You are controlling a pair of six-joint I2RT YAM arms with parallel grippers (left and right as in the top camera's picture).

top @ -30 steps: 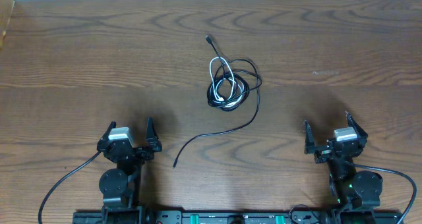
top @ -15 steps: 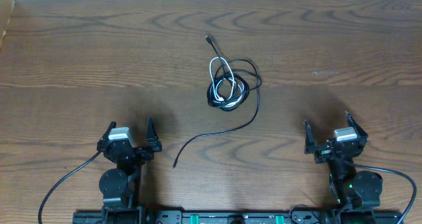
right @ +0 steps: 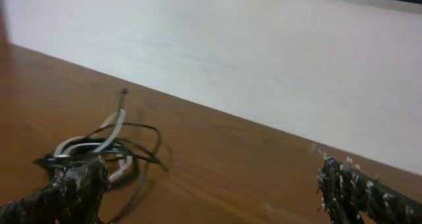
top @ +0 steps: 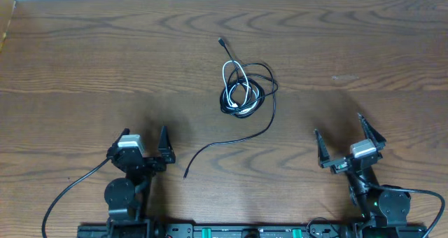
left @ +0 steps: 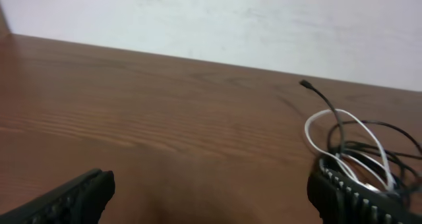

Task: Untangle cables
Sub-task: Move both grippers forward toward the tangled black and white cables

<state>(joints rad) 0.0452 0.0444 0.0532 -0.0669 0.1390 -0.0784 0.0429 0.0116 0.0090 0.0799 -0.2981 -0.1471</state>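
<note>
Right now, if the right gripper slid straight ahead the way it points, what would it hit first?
Probably the white wall behind the table: ahead of the right gripper lies only bare wooden table up to its far edge. The tangled cables sit off to its left, seemingly outside its line, though depth is unclear.

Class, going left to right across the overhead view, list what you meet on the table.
Left hand → loose tail end of the black cable → white cable coiled in the tangle → right hand.

Count on bench point(top: 84, 70), 1 bench in all. Thin cables: 2, namely 1 black cable point(top: 217, 143) and 1 white cable point(top: 225, 73). Tools: 2, namely 1 left tool point(top: 145, 131) and 1 right tool point(top: 338, 124).
</note>
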